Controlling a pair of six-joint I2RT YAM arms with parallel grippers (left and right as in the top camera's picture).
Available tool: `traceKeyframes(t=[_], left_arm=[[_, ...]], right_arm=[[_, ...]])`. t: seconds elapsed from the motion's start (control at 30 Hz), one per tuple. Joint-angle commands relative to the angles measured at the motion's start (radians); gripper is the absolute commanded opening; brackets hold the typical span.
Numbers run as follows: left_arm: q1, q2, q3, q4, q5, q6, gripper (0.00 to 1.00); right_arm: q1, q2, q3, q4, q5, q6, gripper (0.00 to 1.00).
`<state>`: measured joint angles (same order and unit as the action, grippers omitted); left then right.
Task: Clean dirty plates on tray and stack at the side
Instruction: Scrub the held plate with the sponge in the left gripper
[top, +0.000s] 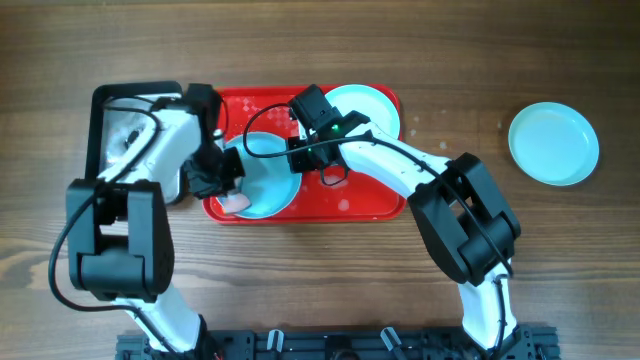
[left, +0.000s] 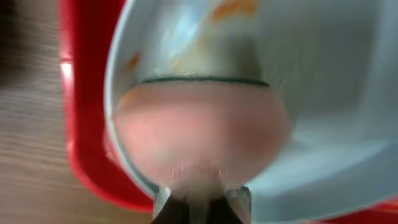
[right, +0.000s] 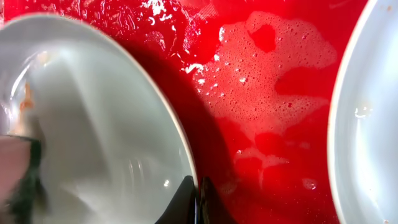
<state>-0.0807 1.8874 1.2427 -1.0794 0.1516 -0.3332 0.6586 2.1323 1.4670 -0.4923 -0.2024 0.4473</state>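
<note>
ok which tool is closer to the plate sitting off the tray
Right, though neither is close: the right tool is over the tray, well left of that plate; the left tool is farther left.

Bright, even light from above — soft shadows. The left wrist view is blurry. Glare sparkles on the wet bright red plastic tray (right: 155, 18).

Bright red tray (top: 360, 198), white foam (right: 267, 81) patches. Three o'clock plate (top: 553, 143) plain pale blue; nine o'clock plate (top: 272, 188) same blue, orange specks. Pink sponge (left: 202, 134), dark green band. Brown wood-grain table (top: 320, 290).
</note>
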Motion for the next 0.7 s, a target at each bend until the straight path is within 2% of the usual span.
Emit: traceKeyframes(t=[0.0, 0.1, 0.4, 0.53, 0.67], left_arm=[[0.027, 0.014, 0.066, 0.014, -0.028, 0.046, 0.04], [0.008, 0.015, 0.066, 0.096, -0.135, 0.041, 0.04], [-0.106, 0.087, 0.016, 0.283, -0.249, 0.03, 0.04], [-0.1, 0.17, 0.011, 0.176, -0.236, -0.023, 0.04], [-0.074, 0.171, 0.033, -0.015, -0.098, -0.011, 0.04]], right_arm=[[-0.001, 0.022, 0.015, -0.001, 0.0, -0.002, 0.04], [-0.001, 0.022, 0.015, -0.001, 0.0, -0.002, 0.04], [-0.001, 0.022, 0.015, -0.002, 0.0, -0.003, 0.04], [-0.001, 0.022, 0.015, -0.002, 0.0, -0.003, 0.04], [-0.001, 0.022, 0.015, 0.002, 0.0, -0.003, 0.04]])
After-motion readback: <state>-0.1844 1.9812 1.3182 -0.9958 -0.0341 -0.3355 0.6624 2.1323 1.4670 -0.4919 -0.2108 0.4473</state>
